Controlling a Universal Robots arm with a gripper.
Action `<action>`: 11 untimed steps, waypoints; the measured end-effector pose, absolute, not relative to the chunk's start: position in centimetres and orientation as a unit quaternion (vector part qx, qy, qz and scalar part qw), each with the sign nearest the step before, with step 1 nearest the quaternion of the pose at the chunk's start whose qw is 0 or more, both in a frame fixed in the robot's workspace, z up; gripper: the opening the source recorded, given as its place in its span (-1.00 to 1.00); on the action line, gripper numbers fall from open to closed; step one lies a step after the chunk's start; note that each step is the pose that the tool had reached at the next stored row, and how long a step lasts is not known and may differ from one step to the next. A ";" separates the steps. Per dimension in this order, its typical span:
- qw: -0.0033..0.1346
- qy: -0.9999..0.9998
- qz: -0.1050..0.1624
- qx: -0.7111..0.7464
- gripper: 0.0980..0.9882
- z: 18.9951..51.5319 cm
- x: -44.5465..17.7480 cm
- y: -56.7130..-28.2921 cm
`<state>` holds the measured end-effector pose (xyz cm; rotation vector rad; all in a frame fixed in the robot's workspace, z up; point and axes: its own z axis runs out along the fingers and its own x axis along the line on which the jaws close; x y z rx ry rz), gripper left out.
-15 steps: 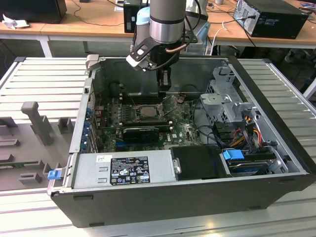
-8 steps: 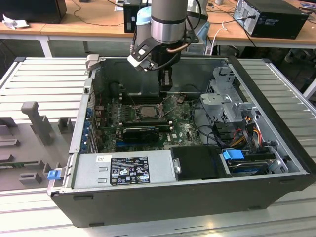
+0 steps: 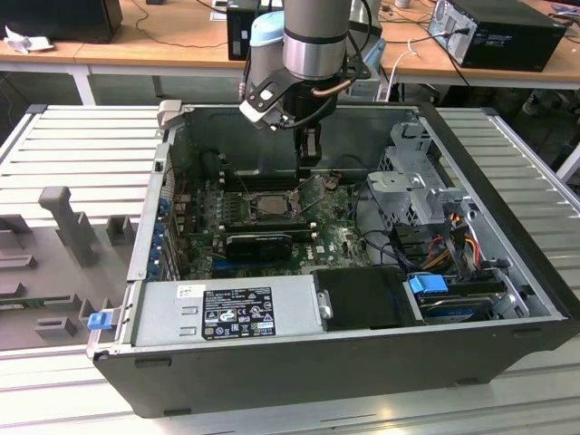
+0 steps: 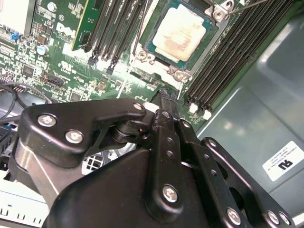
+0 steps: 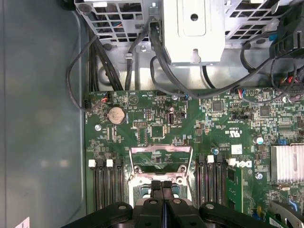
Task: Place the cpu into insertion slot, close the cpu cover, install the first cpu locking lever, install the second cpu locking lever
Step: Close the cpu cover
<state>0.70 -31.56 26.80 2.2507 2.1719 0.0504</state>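
Note:
The cpu [image 4: 179, 33], a pale beige square chip, lies flat in the insertion slot [image 4: 142, 56] on the green board, and shows in the exterior view as a small light square [image 3: 269, 201]. In the first wrist view the cpu cover [image 5: 161, 151], a silvery frame with a cut-out centre, appears raised off the socket, right in front of my gripper [image 5: 163, 186]. The gripper [image 4: 164, 95] is shut with nothing between its fingers, and it hangs just beside the socket's edge [image 3: 308, 159]. A thin wire lever [image 4: 251, 4] sticks out past the socket's far corner.
Black memory slots [image 4: 237, 52] flank the socket on both sides. A drive cage [image 3: 408, 181] with cables [image 5: 156, 61] stands at the exterior view's right. The power supply [image 3: 227, 313] sits at the case's front, and a finned heatsink [image 5: 287, 164] lies on the board.

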 end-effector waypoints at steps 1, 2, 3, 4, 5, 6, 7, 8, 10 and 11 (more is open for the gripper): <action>0.007 0.694 0.016 0.720 -0.98 26.8 0.8 -31.6; 0.006 0.694 0.016 0.720 -0.98 26.8 0.9 -31.6; 0.006 0.694 0.016 0.720 -0.98 26.8 1.1 -31.6; 0.006 0.694 0.016 0.720 -0.98 26.8 1.1 -31.6; 0.006 0.694 0.016 0.720 -0.98 26.8 1.2 -31.6; 0.006 0.694 0.015 0.719 -0.98 26.8 1.3 -31.6; 0.006 0.694 0.015 0.720 -0.98 26.8 1.4 -31.6; 0.006 0.694 0.015 0.720 -0.98 26.8 1.5 -31.6; 0.006 0.694 0.015 0.720 -0.98 26.8 1.7 -31.6; 0.006 0.694 0.015 0.720 -0.98 26.8 1.7 -31.6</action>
